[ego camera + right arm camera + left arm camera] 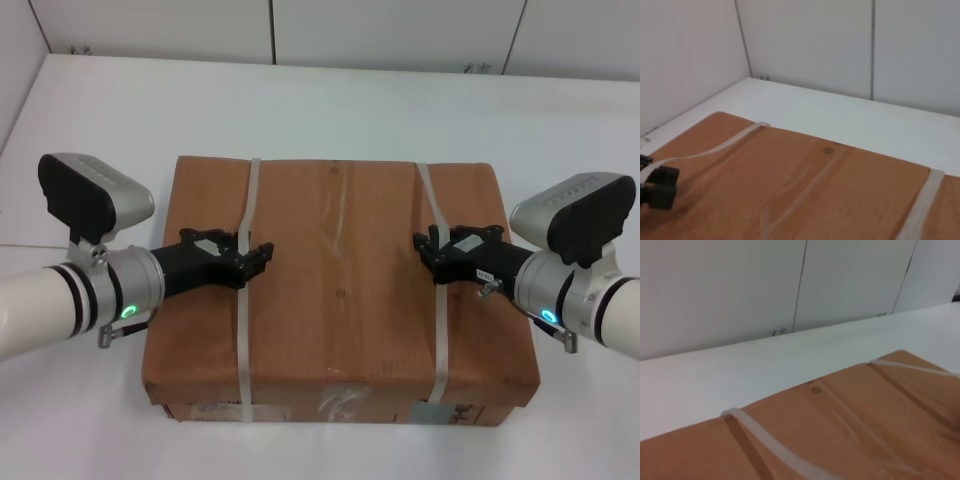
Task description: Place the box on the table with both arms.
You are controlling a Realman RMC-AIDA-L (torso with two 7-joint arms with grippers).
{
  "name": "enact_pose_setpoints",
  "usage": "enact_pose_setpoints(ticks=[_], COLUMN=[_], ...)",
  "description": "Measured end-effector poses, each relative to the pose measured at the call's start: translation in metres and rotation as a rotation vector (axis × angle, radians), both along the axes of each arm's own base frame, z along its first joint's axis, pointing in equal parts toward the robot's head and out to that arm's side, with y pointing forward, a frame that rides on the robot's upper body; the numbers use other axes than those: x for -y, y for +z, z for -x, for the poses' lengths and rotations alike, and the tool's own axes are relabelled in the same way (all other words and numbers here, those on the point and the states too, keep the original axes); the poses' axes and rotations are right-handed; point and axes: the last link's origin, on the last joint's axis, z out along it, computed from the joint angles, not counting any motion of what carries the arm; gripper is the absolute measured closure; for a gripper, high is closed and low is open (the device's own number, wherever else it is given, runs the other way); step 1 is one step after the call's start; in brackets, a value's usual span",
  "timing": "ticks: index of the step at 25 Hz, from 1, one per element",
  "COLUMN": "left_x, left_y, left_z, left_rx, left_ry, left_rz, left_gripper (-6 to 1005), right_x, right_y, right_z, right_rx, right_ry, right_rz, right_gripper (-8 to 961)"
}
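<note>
The brown paper-wrapped box (340, 280) lies flat over the white table (330, 100), with its labelled, taped side facing me. I cannot tell whether it touches the tabletop. Two whitish straps cross its top. My left gripper (256, 255) reaches in from the left and is opening at the left strap (241, 330), which rises off the paper toward its fingertips (660, 187) in the right wrist view. My right gripper (428, 252) reaches in from the right and is opening at the right strap (438, 330). The box top also shows in the left wrist view (850, 430).
White wall panels (390, 30) stand along the table's far edge, and a side wall (15, 60) stands at the left. White tabletop shows behind the box and on both sides of it.
</note>
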Motion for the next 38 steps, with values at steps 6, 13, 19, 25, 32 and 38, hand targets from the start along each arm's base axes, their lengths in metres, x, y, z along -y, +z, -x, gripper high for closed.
enact_pose_setpoints(ticks=[6,13,19,25,32,38], left_x=[0.003,0.004,0.005,0.008,0.01,0.022], left_y=[0.002,0.003,0.005,0.011,0.016,0.028], left_z=[0.004,0.005,0.004,-0.002,0.0,-0.013], left_rx=[0.004,0.012,0.033,0.076,0.091,0.216], left_ry=[0.01,0.014,0.005,-0.031,-0.031,-0.145], left_rz=[-0.008,-0.012,-0.015,-0.041,-0.058,-0.061], left_gripper=[605,335,204,204,204,204], right_x=[0.0,0.002,0.004,0.008,0.011,0.022], right_y=[0.002,0.005,0.009,0.016,0.022,0.04], right_z=[-0.003,-0.009,-0.012,-0.02,-0.027,-0.026], right_rx=[-0.017,-0.033,-0.065,-0.103,-0.139,-0.25], right_ry=[-0.026,-0.056,-0.068,-0.084,-0.112,-0.022], right_rz=[-0.018,-0.04,-0.062,-0.099,-0.137,-0.19], right_gripper=[709,510,274,273,275,276])
